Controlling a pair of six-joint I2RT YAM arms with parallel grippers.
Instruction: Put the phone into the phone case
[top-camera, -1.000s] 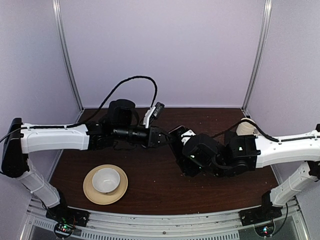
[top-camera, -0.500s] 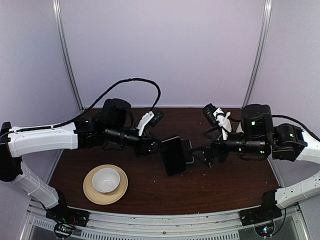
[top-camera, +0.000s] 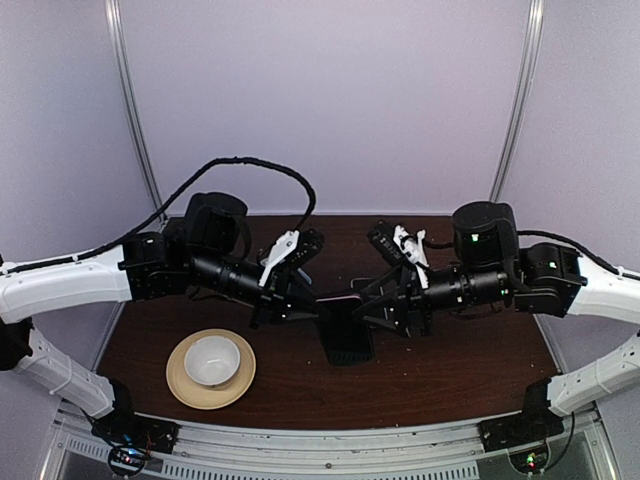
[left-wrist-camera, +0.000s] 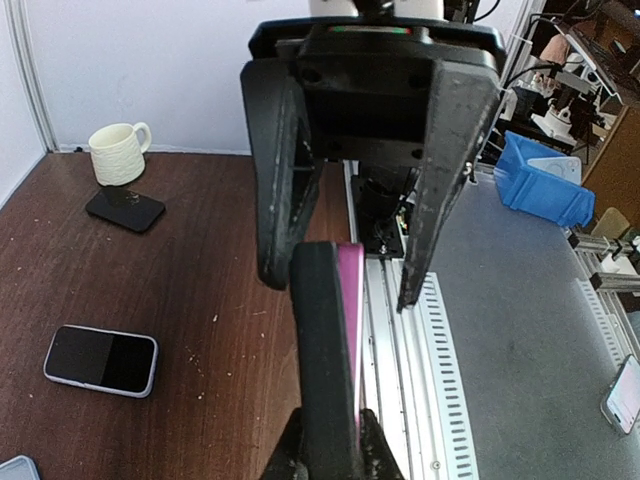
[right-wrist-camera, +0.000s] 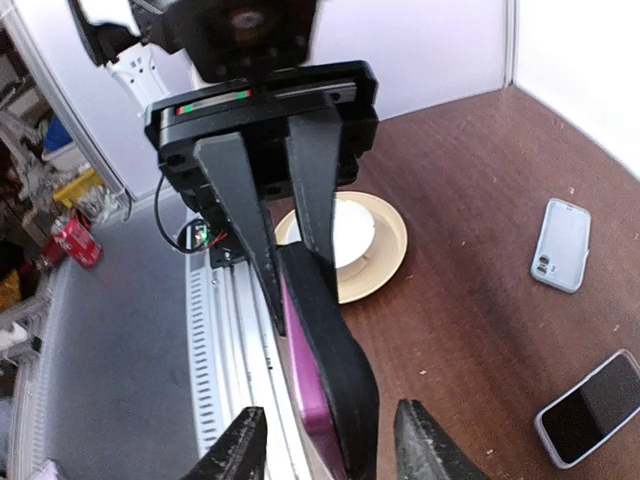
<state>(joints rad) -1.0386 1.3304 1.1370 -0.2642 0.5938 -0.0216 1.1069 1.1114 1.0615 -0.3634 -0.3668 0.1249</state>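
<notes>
A phone-sized slab (top-camera: 345, 340), black with a magenta face, hangs edge-up above the table's middle. My left gripper (top-camera: 312, 312) is shut on one end of it (left-wrist-camera: 322, 340). My right gripper (top-camera: 372, 312) is open, its fingers straddling the other end (right-wrist-camera: 335, 350) without touching. An all-black phone (left-wrist-camera: 125, 209) lies flat by a mug. A dark-faced, light-rimmed phone-sized thing (left-wrist-camera: 101, 360) and a pale grey-blue one (right-wrist-camera: 560, 245) lie on the table. I cannot tell which is the phone case.
A tan plate (top-camera: 180, 385) with a white bowl (top-camera: 212, 360) sits at the front left. A cream mug (left-wrist-camera: 118, 153) stands at the back right of the table. The metal rail (left-wrist-camera: 400, 330) runs along the table's near edge, below the slab.
The right arm swung away to the right, then came back with open jaws around the slab. The left arm drew back to the left with the slab still in its grip.
</notes>
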